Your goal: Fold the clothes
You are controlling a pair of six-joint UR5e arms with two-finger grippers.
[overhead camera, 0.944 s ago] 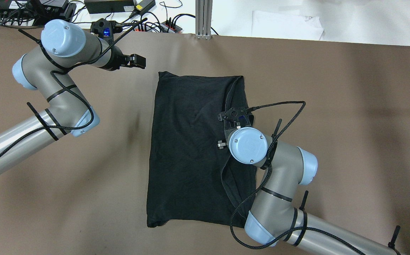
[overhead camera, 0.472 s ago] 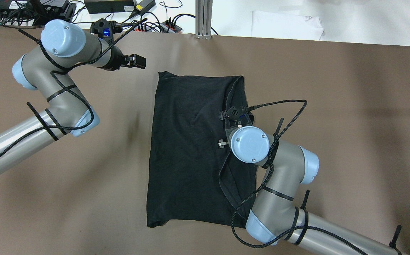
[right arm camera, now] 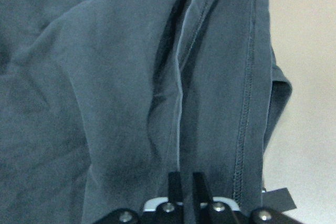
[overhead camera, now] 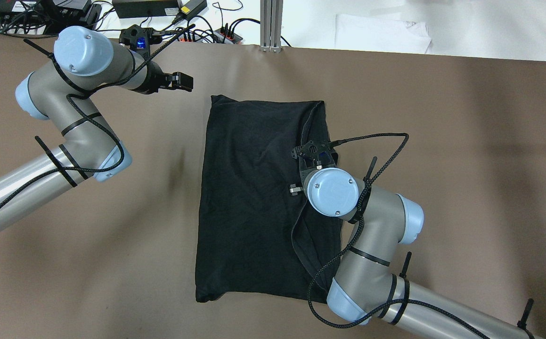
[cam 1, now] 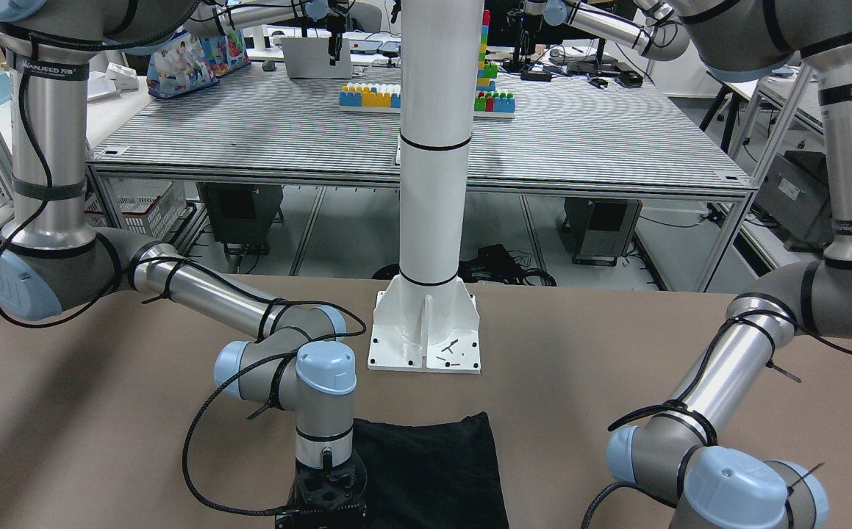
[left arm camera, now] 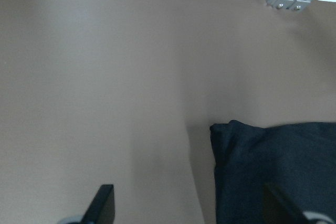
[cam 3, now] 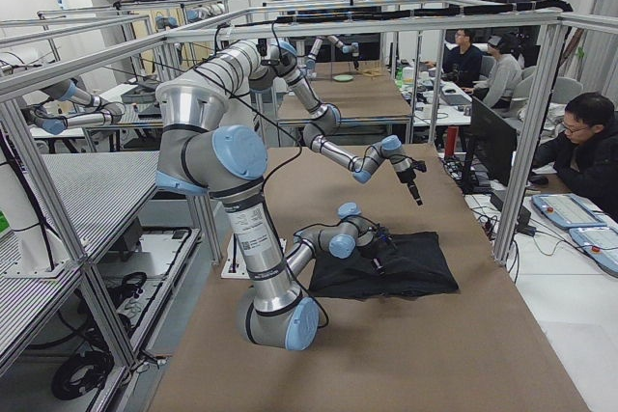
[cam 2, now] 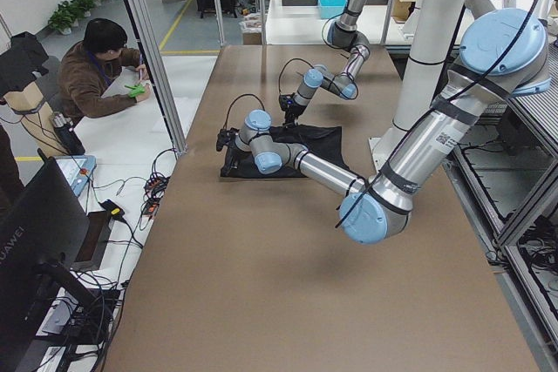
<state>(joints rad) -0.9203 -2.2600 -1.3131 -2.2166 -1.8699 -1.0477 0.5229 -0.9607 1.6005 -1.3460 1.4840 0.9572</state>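
Stitching on garment (right arm camera: 94, 93) shows only in wrist view.

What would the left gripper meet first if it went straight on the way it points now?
Probably the brown table, close beside a corner of the black garment. The left gripper aims downward; depth is unclear, so it might brush the fabric.

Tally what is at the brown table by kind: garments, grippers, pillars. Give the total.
black garment: 1
grippers: 2, the left gripper and the right gripper
white pillar: 1
Total: 4
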